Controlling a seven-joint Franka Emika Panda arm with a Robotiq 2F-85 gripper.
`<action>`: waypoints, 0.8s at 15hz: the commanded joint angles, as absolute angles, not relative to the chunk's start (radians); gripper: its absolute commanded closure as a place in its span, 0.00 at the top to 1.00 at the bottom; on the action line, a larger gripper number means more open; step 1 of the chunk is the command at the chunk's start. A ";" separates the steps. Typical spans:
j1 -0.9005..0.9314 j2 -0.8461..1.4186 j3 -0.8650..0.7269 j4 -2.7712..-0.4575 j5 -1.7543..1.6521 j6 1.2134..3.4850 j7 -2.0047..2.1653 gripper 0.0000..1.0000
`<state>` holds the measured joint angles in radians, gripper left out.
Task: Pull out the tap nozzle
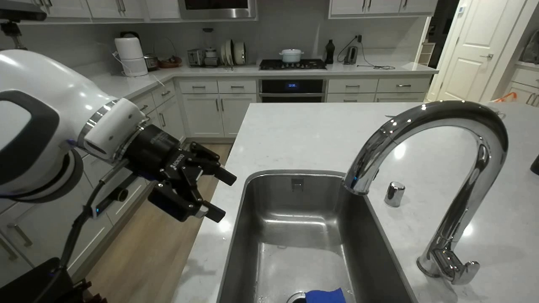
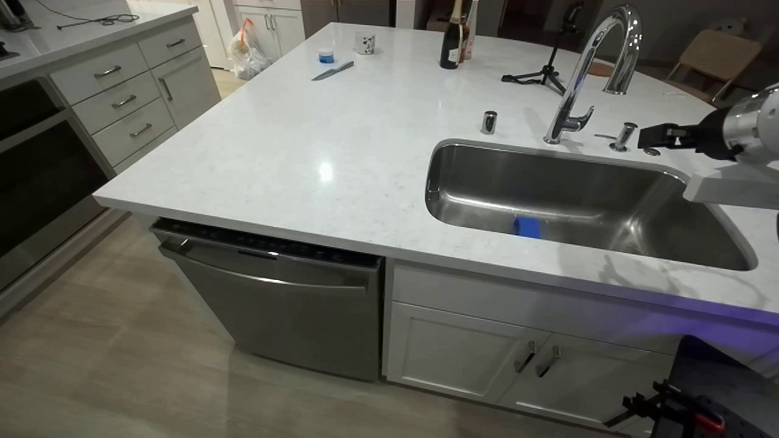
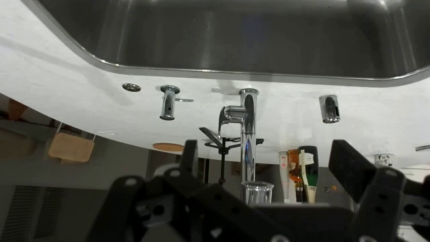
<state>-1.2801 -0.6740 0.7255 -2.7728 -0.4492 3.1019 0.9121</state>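
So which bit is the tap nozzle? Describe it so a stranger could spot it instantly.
Find the steel sink in the white countertop, then the tall chrome gooseneck faucet beside it. Follow that up and over: its free, downward-pointing end is the tap nozzle. Unlike the soap dispenser and short chrome cap standing on the countertop, it hangs in the air.

Free air lies above the sink point(image 1: 366, 244) between the hand point(image 1: 224, 195), its fingers point(image 1: 226, 176) spread apart, and the tap nozzle point(image 1: 357, 182). The gooseneck faucet point(image 1: 468, 200) leaves a free gap beneath its arch. Along the sink's edge the table point(image 1: 294, 139) carries a soap dispenser point(image 3: 168, 106) and a chrome air-gap cap point(image 1: 394, 194), low obstacles either side of the faucet's foot; a tripod point(image 2: 550, 71) stands behind it.
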 commanded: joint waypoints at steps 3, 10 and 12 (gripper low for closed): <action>-1.551 -0.785 0.943 -2.763 -0.447 3.291 0.995 1.00; -1.787 -0.826 1.118 -2.667 -0.357 3.403 0.999 1.00; -1.820 -0.816 1.201 -2.642 -0.118 3.391 0.840 1.00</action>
<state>-1.7509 -0.7979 1.1040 -2.6854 -0.2998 3.3784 0.9401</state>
